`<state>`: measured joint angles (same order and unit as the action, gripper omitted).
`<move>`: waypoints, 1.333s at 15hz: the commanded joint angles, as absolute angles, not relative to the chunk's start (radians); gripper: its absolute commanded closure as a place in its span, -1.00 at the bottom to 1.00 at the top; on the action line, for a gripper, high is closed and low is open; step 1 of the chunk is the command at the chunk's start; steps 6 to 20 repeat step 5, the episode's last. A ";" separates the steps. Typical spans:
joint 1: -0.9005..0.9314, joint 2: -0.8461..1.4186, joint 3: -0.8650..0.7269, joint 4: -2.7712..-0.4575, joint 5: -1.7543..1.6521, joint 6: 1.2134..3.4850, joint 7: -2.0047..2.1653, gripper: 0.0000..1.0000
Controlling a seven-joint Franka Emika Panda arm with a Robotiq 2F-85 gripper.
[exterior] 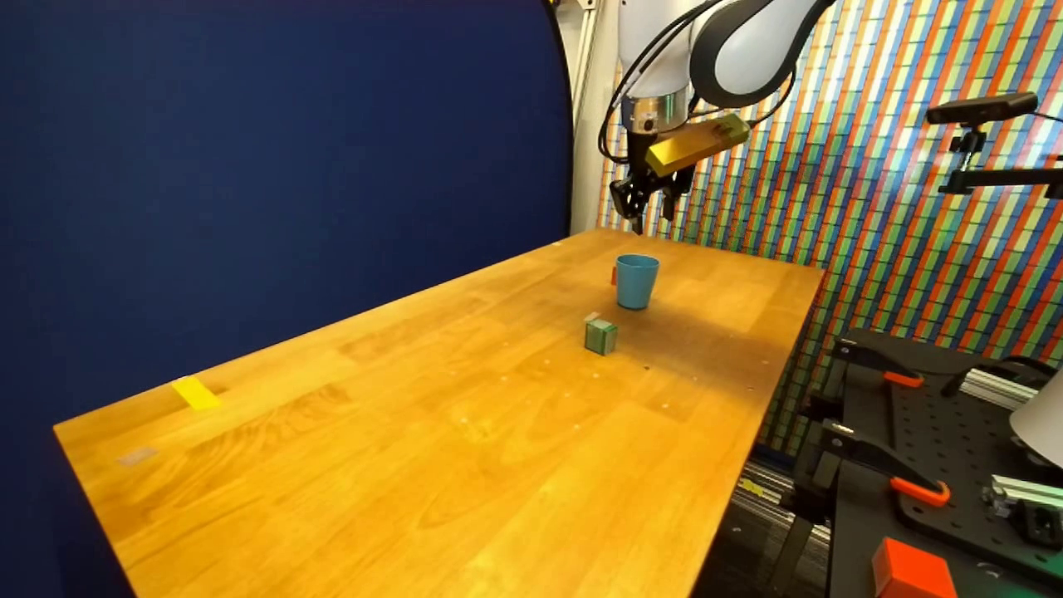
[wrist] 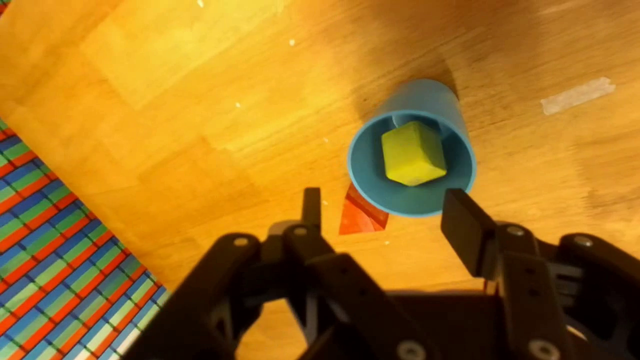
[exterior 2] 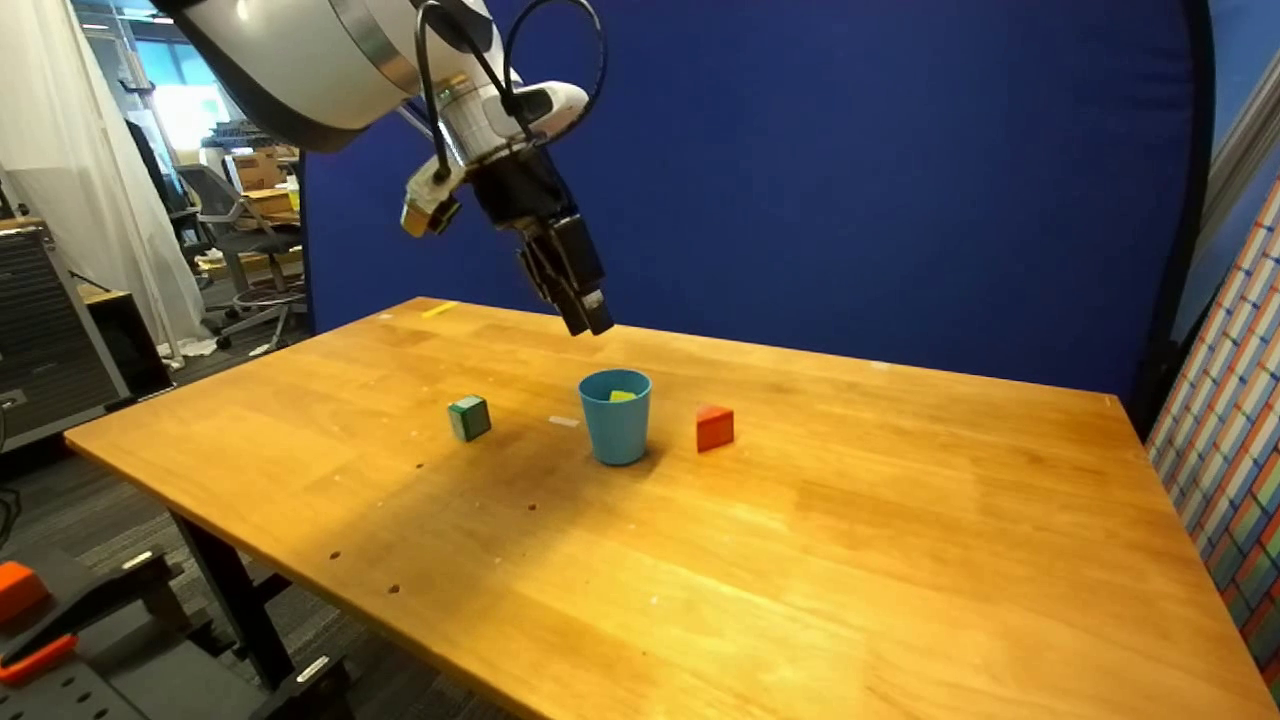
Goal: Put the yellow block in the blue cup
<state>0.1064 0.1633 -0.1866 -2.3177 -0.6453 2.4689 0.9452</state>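
Observation:
The yellow block [wrist: 412, 152] lies tilted inside the blue cup [wrist: 400, 204] in the wrist view. Its top also shows just inside the cup's mouth in an exterior view [exterior 2: 622, 396]. The cup stands upright on the table in both exterior views [exterior: 636, 286] [exterior 2: 618, 435]; in one of these views its wall hides the block. My gripper [wrist: 382, 192] is open and empty, with its black fingers wide apart. It hangs above the cup with a gap to the rim in both exterior views [exterior: 653, 221] [exterior 2: 590, 327].
A red block [exterior 2: 715, 428] stands beside the cup; it is partly hidden by the cup in the wrist view [wrist: 357, 217]. A green block [exterior 2: 469, 420] sits on the cup's other side. A flat yellow patch [exterior: 197, 393] lies near the edge of the wooden table [exterior: 432, 465].

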 commanded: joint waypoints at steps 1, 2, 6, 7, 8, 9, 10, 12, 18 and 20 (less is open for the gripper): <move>0.071 0.132 -0.151 -2.342 -0.635 2.478 0.946 -0.92; 0.065 0.125 -0.140 -2.353 -0.602 2.490 0.925 -1.00; 0.068 0.162 -0.137 -2.325 -0.624 2.468 0.945 -0.99; 0.068 0.162 -0.137 -2.325 -0.624 2.468 0.945 -0.99; 0.068 0.162 -0.137 -2.325 -0.624 2.468 0.945 -0.99; 0.068 0.162 -0.137 -2.325 -0.624 2.468 0.945 -0.99; 0.068 0.162 -0.137 -2.325 -0.624 2.468 0.945 -0.99; 0.068 0.162 -0.137 -2.325 -0.624 2.468 0.945 -0.99; 0.068 0.162 -0.137 -2.325 -0.624 2.468 0.945 -0.99; 0.068 0.162 -0.137 -2.325 -0.624 2.468 0.945 -0.99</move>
